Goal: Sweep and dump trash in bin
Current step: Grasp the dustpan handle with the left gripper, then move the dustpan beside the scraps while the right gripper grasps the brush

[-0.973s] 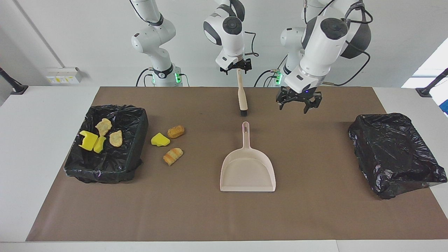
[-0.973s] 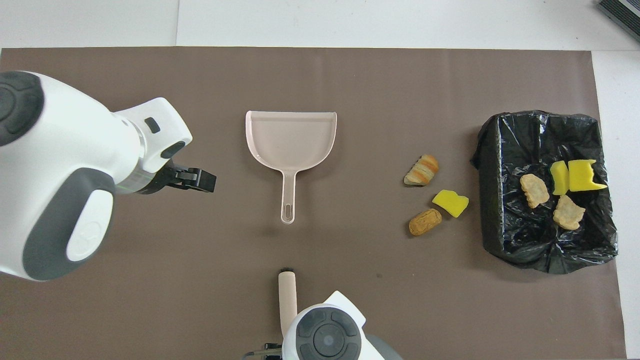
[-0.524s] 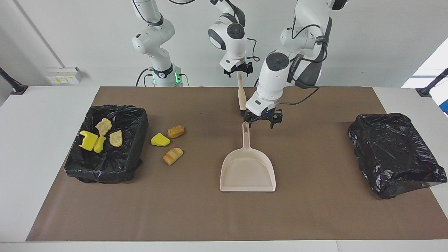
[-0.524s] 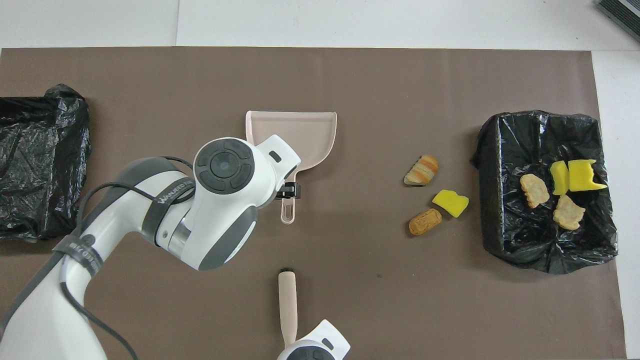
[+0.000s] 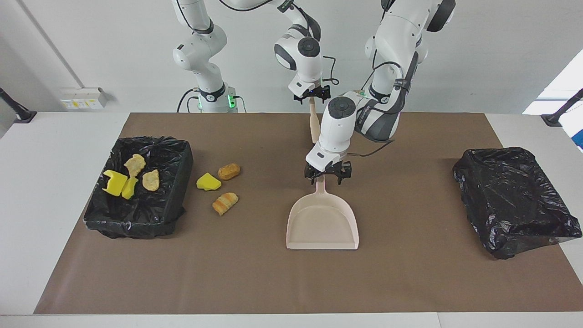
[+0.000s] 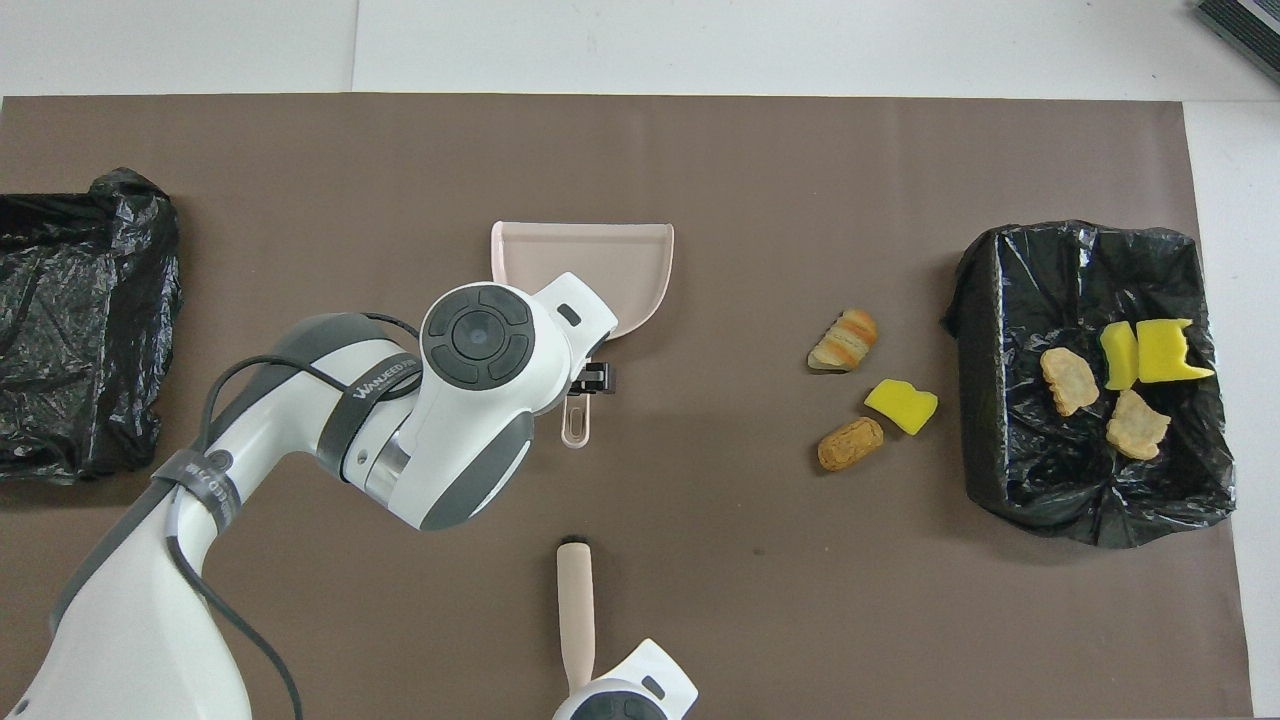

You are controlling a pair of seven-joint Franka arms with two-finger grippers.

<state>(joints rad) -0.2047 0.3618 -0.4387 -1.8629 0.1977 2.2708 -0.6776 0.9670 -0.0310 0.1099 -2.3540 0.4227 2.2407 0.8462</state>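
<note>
Left gripper (image 5: 324,176) has dropped over the dustpan (image 5: 322,223) handle - jaws wide - right gripper (image 5: 311,96) is open over the brush (image 5: 314,123).

Three trash pieces (image 5: 218,184) on mat beside lined bin (image 5: 180,157); four pieces (image 5: 130,177) inside

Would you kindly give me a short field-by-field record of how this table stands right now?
Left pincer: open, straddling the handle of the beige plastic dustpan
Right pincer: open over the beige-handled brush
Loose trash: yellow foam chunk, tan rounded lump and striped bread-like lump on the brown mat, beside the bin
Binned trash: four pieces in the black-bag-lined bin at the right arm's end
Other bin: second black-bagged bin at the left arm's end
</note>
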